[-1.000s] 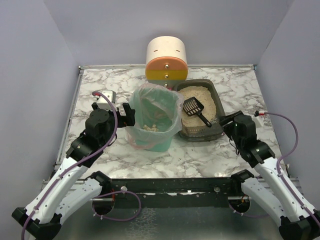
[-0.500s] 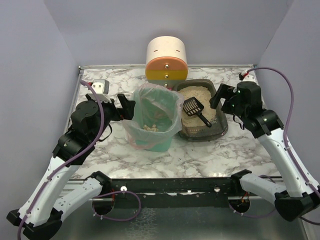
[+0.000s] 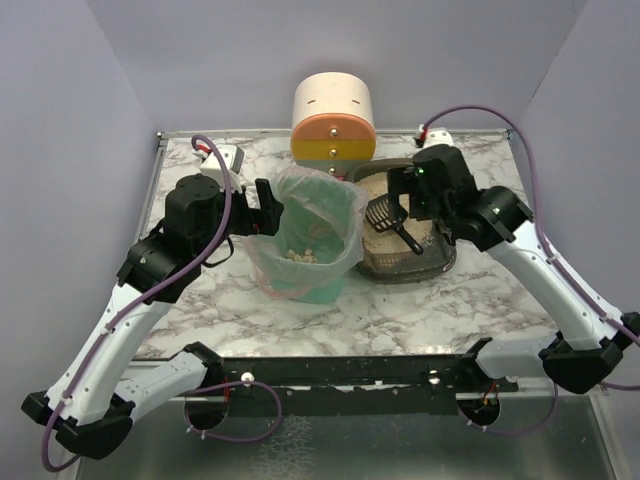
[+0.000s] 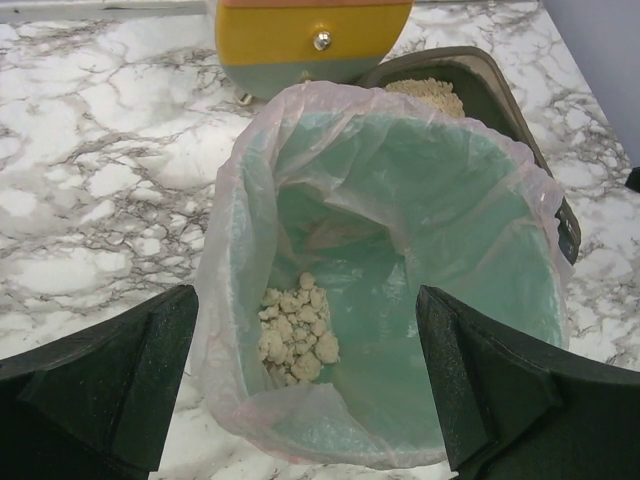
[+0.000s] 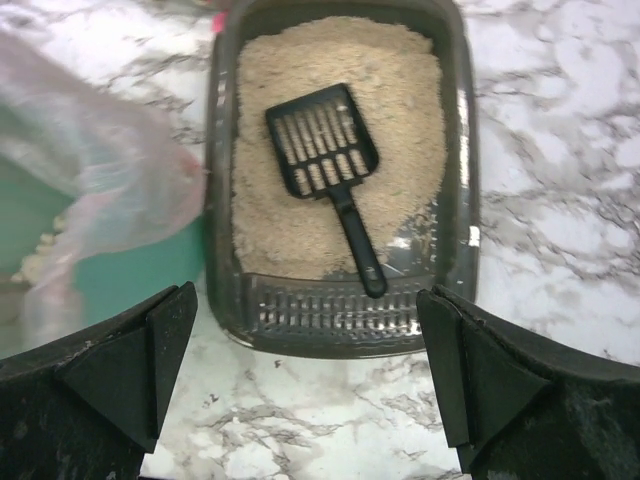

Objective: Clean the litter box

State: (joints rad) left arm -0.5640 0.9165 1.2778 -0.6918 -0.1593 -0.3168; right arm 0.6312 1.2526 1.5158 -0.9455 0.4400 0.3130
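The litter box is a dark grey tray of beige litter at the right of the middle; the right wrist view shows its grated near wall. A black slotted scoop lies loose on the litter, handle toward the near wall. My right gripper hovers above the box, open and holding nothing. My left gripper stands open at the left rim of the green bin, looking down into it. Pale clumps lie at the bottom of the bag-lined bin.
A cream, orange and yellow cylinder stands at the back behind the bin and box. The bin touches the litter box's left side. White marble tabletop stretches in front; grey walls close in on three sides.
My right arm has swung from the box's near right corner up and left, over the litter, and its jaws have opened wide. My left arm shifted slightly and stays open at the bin.
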